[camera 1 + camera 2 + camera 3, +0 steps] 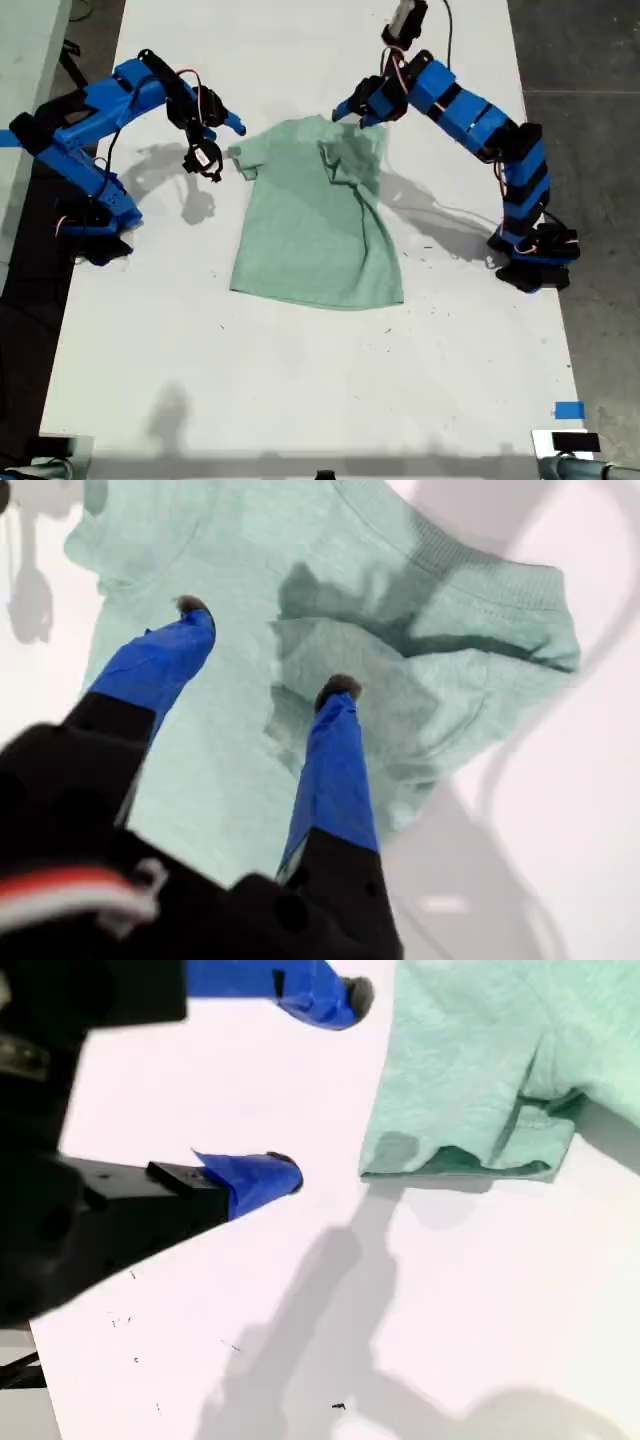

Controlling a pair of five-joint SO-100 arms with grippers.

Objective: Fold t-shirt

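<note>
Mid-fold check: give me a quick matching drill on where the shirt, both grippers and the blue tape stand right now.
Things:
1. t-shirt
2. my first gripper
3. my second gripper
4. blue tape

States:
a. open above bare table beside a sleeve
b. stuck near the exterior view's lower right corner
c. one sleeve folded in over the chest
d. open above the folded-in sleeve

Pairs: 1-c, 2-d, 3-a, 4-b
</note>
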